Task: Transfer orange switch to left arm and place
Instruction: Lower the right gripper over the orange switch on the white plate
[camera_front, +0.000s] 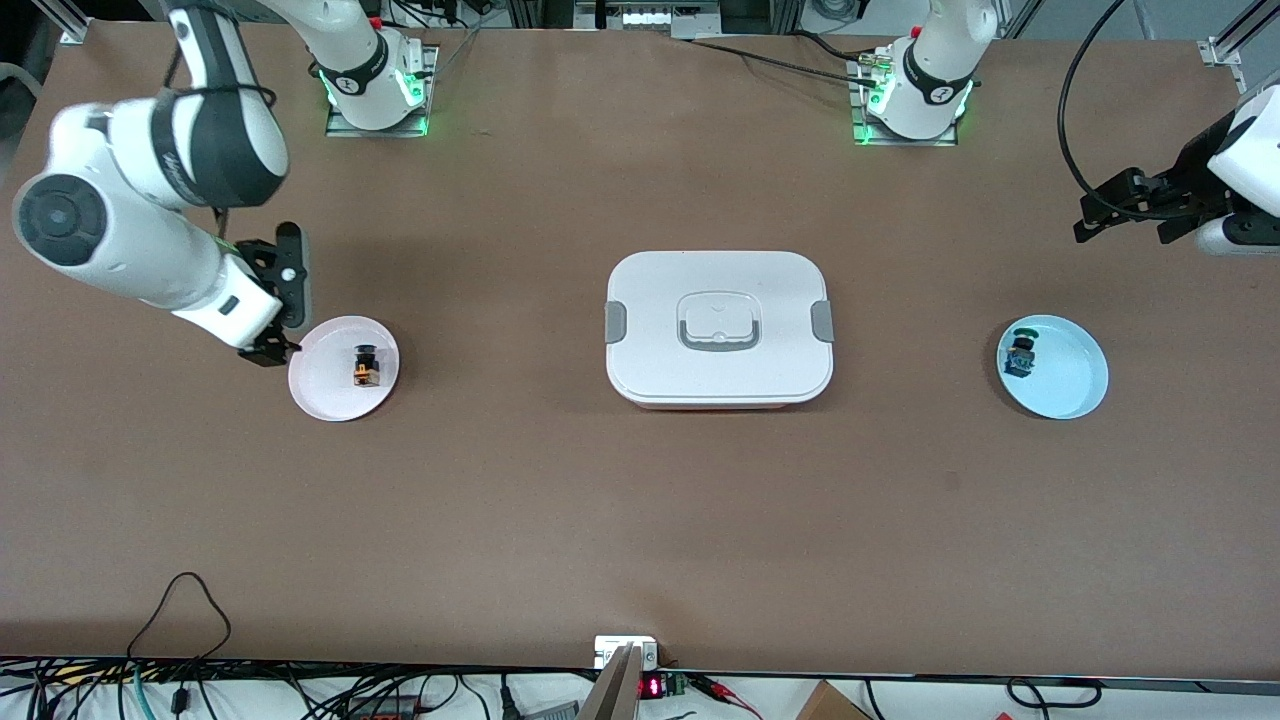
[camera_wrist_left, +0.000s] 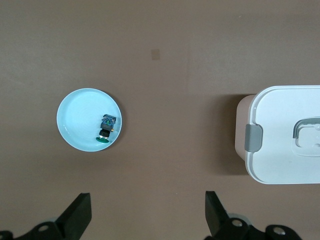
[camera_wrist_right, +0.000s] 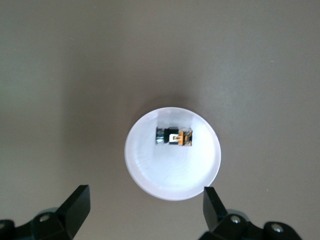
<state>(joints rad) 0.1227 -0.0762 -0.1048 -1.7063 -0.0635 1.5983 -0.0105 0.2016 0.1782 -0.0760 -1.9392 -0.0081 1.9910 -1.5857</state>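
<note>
Evidently the box sits mid-surface as the obstacle between the two plates, so each arm keeps to its own end. The orange switch lies on the pink plate toward the right arm's end. The right pincer, jaws wide and empty, hangs over the plate's rim; the switch is at about three o'clock from it in the front view. The left pincer, also wide, waits over bare surface near the blue plate.

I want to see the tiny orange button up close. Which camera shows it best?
The right wrist view shows the orange switch best: it looks straight down on it, big and unblocked, lying in the pink plate. The front view shows the switch much smaller, with no detail. The left wrist view does not show it at all.
</note>
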